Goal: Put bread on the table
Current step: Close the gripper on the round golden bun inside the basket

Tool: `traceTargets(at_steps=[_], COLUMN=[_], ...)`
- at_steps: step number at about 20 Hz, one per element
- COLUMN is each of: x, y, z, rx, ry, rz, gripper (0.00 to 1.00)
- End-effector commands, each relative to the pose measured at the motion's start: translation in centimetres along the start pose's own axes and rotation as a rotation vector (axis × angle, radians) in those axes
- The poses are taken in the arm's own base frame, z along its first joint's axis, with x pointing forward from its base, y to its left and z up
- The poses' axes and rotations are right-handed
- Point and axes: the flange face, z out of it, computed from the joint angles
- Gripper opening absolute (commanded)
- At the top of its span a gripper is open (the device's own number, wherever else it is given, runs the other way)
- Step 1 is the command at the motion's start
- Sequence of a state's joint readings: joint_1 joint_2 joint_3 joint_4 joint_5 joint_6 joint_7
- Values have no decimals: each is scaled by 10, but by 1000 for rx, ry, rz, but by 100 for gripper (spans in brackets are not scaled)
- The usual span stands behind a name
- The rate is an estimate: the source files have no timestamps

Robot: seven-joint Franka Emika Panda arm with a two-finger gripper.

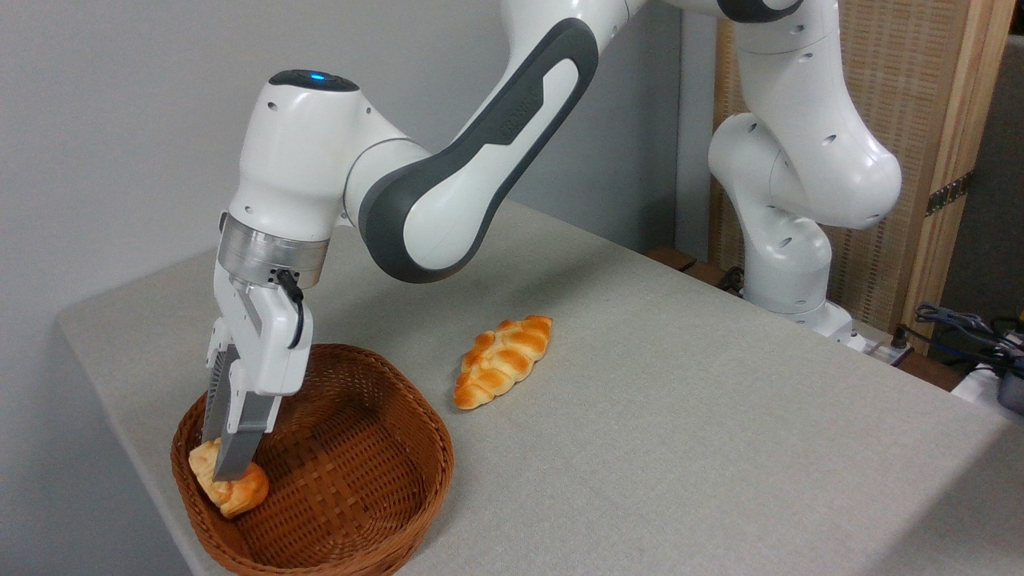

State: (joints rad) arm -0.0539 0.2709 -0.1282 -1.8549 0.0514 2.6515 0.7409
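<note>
The bread lies inside the wicker basket at its left wall, on the desk; the end effector straddles it, fingers closing on its sides (braided loaf lies apart).

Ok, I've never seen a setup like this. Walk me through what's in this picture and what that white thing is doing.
The white thing is a robot arm, bolted at the table's far right and filmed by one fixed camera looking across the table. At its end is a gripper with two fingers. It reaches down into a wicker basket at the near left corner, its fingers around a small bun at the basket's left side. Whether they have closed on it, I cannot tell. A braided loaf lies on the table beside the basket.
</note>
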Motion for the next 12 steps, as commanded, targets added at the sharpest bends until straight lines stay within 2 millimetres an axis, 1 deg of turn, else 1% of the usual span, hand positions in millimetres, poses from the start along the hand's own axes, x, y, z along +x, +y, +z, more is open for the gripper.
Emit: traceTargets(at_steps=[1, 2, 7, 11, 12], x=[5, 5, 5, 8, 6], y=[2, 1, 1, -3, -5], z=[-2, -4, -6, -18, -20], rx=[0, -13, -25, -11, -14], ry=[17, 16, 22, 32, 27], rz=[-3, -21, -38, -43, -48], gripper=[6, 0, 0, 0, 0])
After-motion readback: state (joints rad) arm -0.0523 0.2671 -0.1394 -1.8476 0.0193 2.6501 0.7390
